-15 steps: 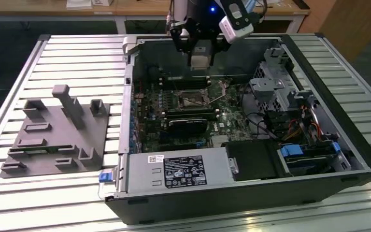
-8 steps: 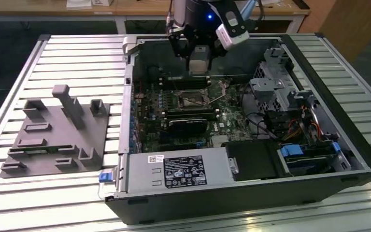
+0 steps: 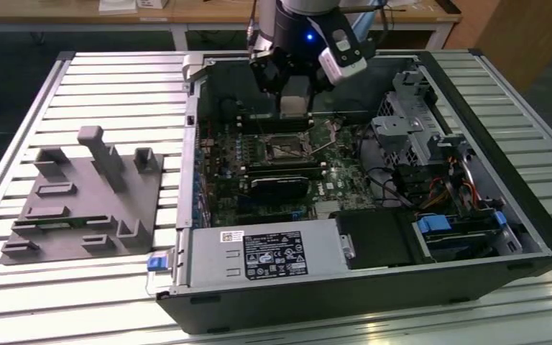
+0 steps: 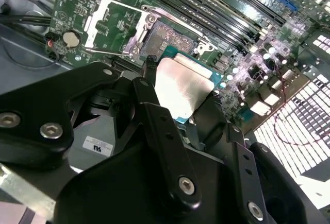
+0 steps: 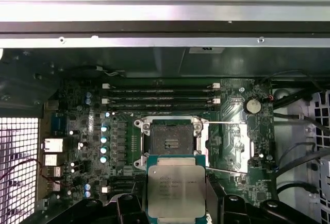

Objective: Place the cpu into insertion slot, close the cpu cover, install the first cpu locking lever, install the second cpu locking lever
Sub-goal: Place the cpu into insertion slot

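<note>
One square silvery-topped, green-edged cpu in the pinch of the hand, near the insertion slot.

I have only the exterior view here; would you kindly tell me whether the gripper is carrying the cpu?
Observer: Yes. In both wrist views the gripper has its jaws shut on the cpu, silvery top showing.
Operator: Thank you. Is the insertion slot free?
Observer: In the first wrist view the insertion slot has a bare dark centre, with the cpu held apart from it.
Operator: And the cpu cover?
Observer: In the second wrist view the cpu cover lies flipped open beside the slot.
</note>
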You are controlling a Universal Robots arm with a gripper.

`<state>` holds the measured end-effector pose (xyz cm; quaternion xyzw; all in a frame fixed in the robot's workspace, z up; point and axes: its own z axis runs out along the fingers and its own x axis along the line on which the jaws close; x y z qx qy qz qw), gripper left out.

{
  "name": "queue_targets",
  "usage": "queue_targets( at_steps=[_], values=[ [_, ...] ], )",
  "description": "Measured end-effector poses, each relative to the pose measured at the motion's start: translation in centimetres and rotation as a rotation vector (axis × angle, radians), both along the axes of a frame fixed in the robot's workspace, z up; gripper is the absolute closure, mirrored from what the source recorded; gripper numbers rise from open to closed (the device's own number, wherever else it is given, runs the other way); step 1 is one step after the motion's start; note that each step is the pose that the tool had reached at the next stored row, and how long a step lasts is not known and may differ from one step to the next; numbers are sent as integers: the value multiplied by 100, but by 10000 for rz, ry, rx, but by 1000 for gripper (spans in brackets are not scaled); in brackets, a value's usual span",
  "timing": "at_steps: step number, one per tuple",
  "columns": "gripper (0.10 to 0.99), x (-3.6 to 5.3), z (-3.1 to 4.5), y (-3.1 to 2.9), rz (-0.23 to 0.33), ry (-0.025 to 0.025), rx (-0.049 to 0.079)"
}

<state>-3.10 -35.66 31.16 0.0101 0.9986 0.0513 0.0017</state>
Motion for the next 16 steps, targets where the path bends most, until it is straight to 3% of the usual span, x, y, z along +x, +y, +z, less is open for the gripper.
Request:
queue_targets(
  at_steps=[16],
  values=[
    [545,-6,-273,0,32,-1,0]
  ],
)
